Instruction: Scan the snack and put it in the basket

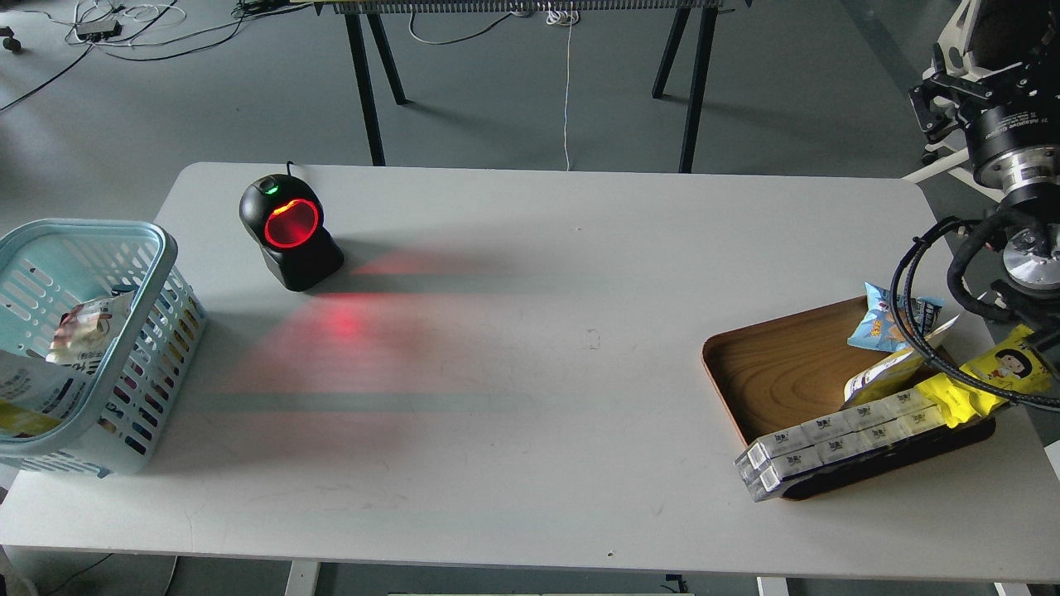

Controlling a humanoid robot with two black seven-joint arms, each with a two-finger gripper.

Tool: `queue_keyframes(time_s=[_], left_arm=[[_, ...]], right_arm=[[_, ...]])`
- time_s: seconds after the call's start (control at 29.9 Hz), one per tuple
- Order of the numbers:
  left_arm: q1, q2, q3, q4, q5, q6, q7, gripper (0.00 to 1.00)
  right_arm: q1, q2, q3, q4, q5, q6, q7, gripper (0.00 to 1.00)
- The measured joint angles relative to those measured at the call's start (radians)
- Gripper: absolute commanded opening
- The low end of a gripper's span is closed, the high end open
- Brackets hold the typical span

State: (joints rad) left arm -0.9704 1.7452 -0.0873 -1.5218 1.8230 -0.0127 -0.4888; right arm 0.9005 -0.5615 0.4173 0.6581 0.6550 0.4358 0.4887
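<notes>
The yellow and white snack pouch lies inside the light blue slotted basket at the table's left edge, low against its near wall and partly cut off by the frame. Another pouch with red print lies beside it in the basket. My left arm and its gripper are out of view. The wrist and cables of my right arm show at the right edge; its fingers show at the top right.
A black barcode scanner with a glowing red window stands at the back left and casts red light on the white table. A brown wooden tray at the right holds a blue packet, a yellow cartoon-face wrapper and white boxes.
</notes>
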Motion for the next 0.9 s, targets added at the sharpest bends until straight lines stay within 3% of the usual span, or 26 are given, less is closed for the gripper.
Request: queue_keyframes(time_s=[0.17, 0.33, 0.57, 0.9], left_arm=[[-0.019, -0.014, -0.019, 0.016, -0.341, -0.022, 0.000, 0.83], [-0.075, -0.143, -0.059, 0.059, -0.693, -0.049, 0.001, 0.85], [-0.124, -0.447, -0.158, 0.322, -1.171, -0.241, 0.001, 0.87], [-0.128, -0.819, -0.300, 0.629, -1.568, -0.297, 0.000, 0.90]], right_arm=[[-0.005, -0.003, -0.002, 0.001, 0.000, 0.002, 0.000, 0.99], [-0.002, -0.029, -0.002, 0.009, -0.002, 0.008, 0.000, 0.99], [0.046, -0.056, 0.000, 0.002, -0.003, 0.007, 0.000, 0.99], [0.076, -0.066, 0.006, -0.001, -0.003, 0.032, 0.000, 0.99]])
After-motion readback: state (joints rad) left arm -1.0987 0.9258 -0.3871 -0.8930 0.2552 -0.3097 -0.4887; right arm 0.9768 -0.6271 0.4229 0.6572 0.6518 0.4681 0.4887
